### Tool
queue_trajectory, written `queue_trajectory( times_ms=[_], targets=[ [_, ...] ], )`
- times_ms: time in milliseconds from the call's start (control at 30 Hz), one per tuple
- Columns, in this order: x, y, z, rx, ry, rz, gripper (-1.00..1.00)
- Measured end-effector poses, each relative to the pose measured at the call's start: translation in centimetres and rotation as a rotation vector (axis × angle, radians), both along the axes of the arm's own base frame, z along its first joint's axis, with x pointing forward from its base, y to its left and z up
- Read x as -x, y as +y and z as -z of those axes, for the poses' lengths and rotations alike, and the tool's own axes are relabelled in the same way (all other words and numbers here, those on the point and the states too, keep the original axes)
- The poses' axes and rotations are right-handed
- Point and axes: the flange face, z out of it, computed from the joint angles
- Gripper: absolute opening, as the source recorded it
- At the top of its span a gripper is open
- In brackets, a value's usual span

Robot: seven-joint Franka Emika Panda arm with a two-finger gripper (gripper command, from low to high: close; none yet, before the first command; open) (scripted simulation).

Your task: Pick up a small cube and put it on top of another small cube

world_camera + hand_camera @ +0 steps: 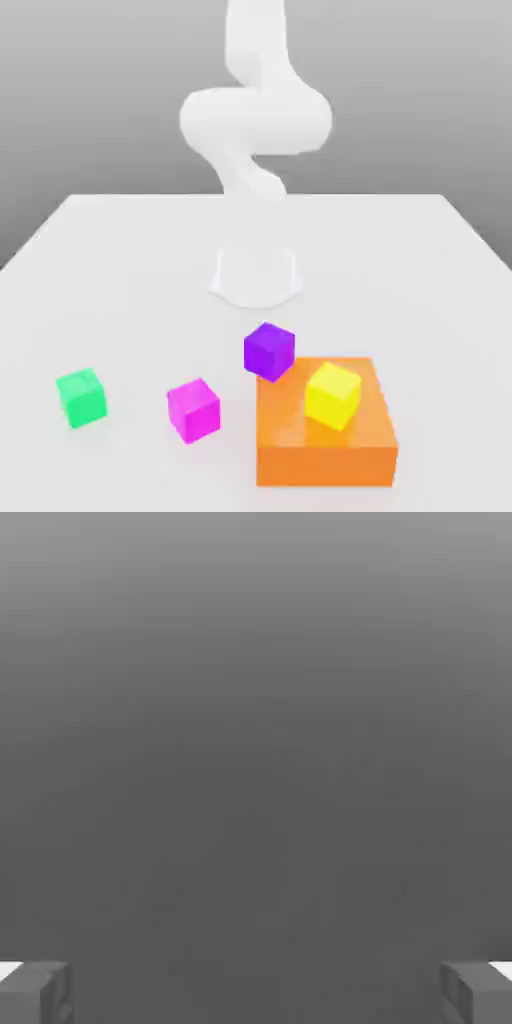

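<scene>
Nearest in the exterior view stands a large orange block (327, 440), low and wide, on the white table (120, 260). On its top lies a yellow cube (332, 395), a little turned. At the same depth, toward the exterior view's left, a pink cube (193, 409) rests on the table, and further left a green cube (81, 397), well apart from the others. On the orange block's top, a purple cube (269, 350) stands turned, at the block's back left corner. Further back is the round white base of the arm (256, 275), and the arm rises above it. In the hand view the gripper (256, 992) has its two fingers (35, 992) spread wide, with nothing between them.
</scene>
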Motion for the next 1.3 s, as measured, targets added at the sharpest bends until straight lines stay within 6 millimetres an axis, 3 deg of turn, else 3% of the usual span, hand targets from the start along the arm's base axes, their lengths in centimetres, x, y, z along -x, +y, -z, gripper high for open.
queue_trajectory(
  times_ms=[133,300,400,500,600,667,867,900,1133,1300],
  targets=[
    [-4.3,-1.8,9.9,-0.059,0.142,0.164,0.00],
    [-6.0,-4.7,22.4,-0.139,0.307,0.370,0.00],
    [-5.2,-6.3,29.9,-0.195,0.407,0.499,0.00],
    [-3.1,-7.4,37.0,-0.254,0.506,0.629,0.00],
    [-0.1,-8.2,43.0,-0.317,0.598,0.759,0.00],
    [1.5,-8.1,46.1,-0.346,0.640,0.816,0.00],
    [1.9,-8.0,51.9,-0.355,0.654,0.831,0.00],
    [2.0,-8.0,52.6,-0.354,0.655,0.831,-1.00],
    [2.0,-7.9,52.6,-0.354,0.653,0.831,-1.00],
    [1.8,-8.0,48.6,-0.356,0.652,0.831,-1.00]
  ],
)
